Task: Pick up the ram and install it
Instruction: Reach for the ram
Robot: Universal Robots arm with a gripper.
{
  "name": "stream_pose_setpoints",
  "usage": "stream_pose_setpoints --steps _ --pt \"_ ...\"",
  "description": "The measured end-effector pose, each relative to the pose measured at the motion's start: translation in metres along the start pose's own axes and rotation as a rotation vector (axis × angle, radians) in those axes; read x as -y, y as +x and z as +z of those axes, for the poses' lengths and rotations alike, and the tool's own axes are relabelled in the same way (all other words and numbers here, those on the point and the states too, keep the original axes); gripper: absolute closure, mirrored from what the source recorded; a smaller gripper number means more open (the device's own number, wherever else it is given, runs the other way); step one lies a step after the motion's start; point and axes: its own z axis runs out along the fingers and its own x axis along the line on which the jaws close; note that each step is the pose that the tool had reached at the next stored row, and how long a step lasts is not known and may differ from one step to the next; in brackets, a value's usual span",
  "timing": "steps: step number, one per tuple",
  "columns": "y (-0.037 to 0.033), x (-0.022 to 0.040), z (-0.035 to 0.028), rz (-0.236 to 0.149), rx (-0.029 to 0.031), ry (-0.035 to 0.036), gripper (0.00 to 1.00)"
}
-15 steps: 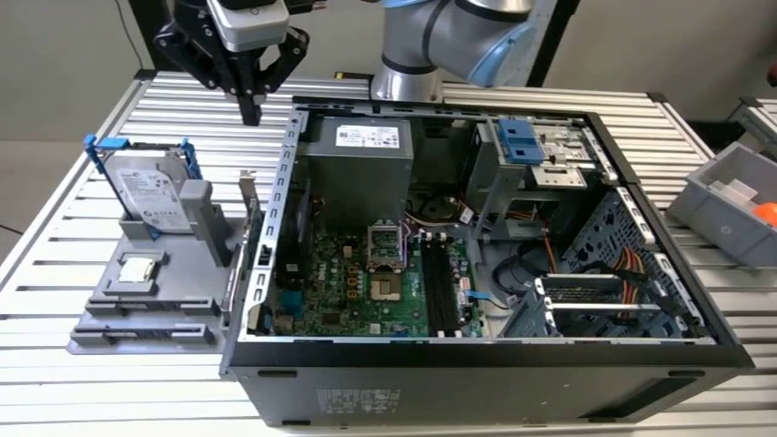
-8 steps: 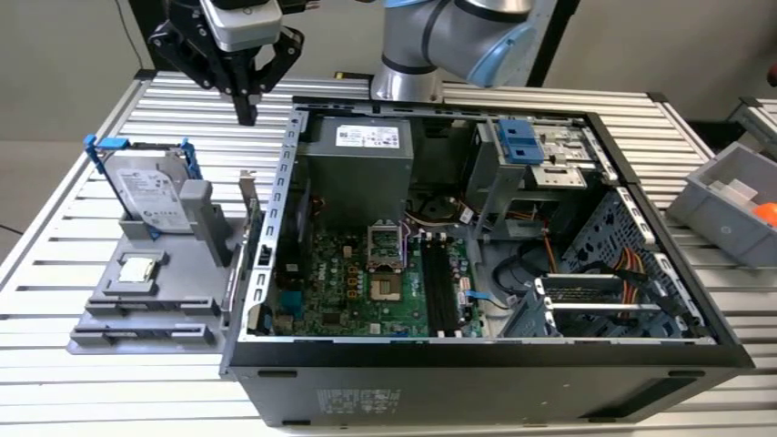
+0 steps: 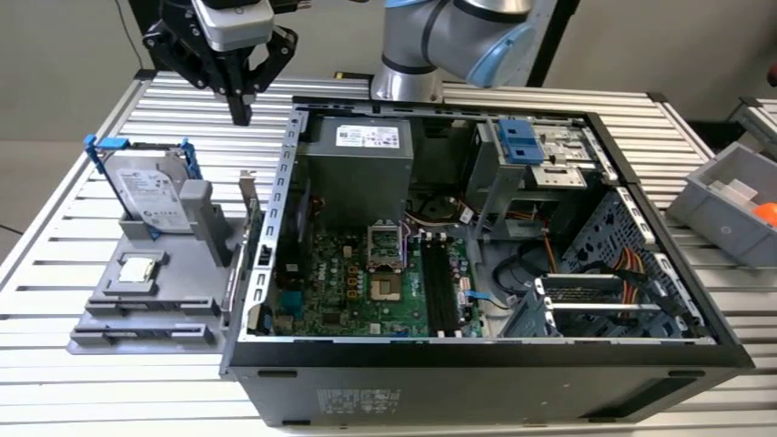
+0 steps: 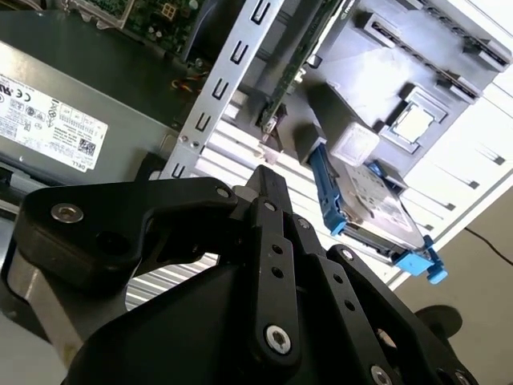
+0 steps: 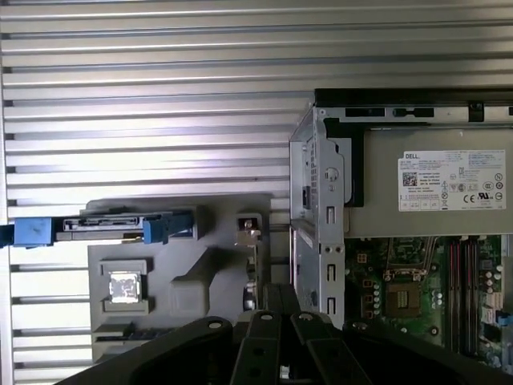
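An expansion card stands on edge in the grey holder (image 3: 146, 309), right beside the open computer case (image 3: 486, 364). In the second wrist view it is a thin greenish stick (image 4: 296, 60); in the first wrist view I see it edge-on (image 5: 256, 261). My gripper (image 3: 240, 115) hangs high above the table behind the holder, at the exterior view's left, fingers pointing down and shut on nothing. Its closed fingertips show in both wrist views (image 4: 268, 172) (image 5: 276, 290). The dark memory slots (image 3: 439, 291) on the motherboard (image 3: 352, 282) lie inside the case.
A hard drive in a blue frame (image 3: 152, 187) leans upright in the holder, and a small square silver chip (image 3: 137, 269) lies in front of it. The case's metal wall (image 3: 286, 182) rises next to the expansion card. A grey bin (image 3: 729, 196) sits at the exterior view's right.
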Motion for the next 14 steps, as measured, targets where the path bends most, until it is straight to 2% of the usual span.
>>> stream_pose_setpoints --steps 14 --pt "0.0118 0.0005 -0.0001 -0.007 -0.0004 -0.0001 1.0"
